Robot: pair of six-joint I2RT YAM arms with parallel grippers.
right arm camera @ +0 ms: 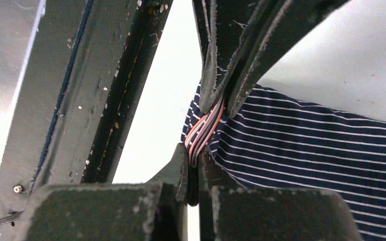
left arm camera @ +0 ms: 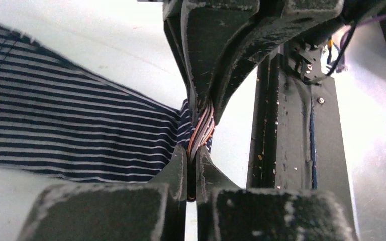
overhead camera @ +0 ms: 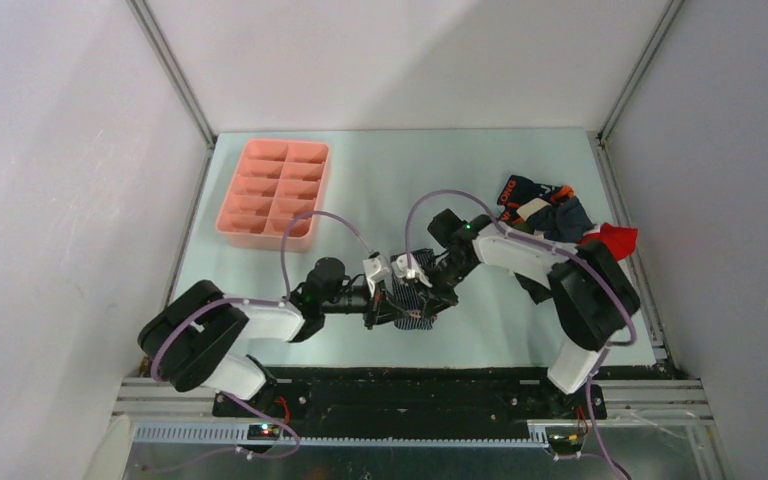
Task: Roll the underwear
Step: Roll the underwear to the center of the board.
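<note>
Overhead looks down; close wrist views share underwear (left arm camera: 70,125).

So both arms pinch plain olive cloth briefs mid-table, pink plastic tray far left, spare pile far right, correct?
No: the cloth briefs pinched by the left fingers and right fingers are dark navy with thin white stripes, not olive; both wrist views show it. The rest holds.

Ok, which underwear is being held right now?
The striped pair, navy with thin white lines, pinched by the left gripper and right gripper; the rest lie in a pile.
</note>
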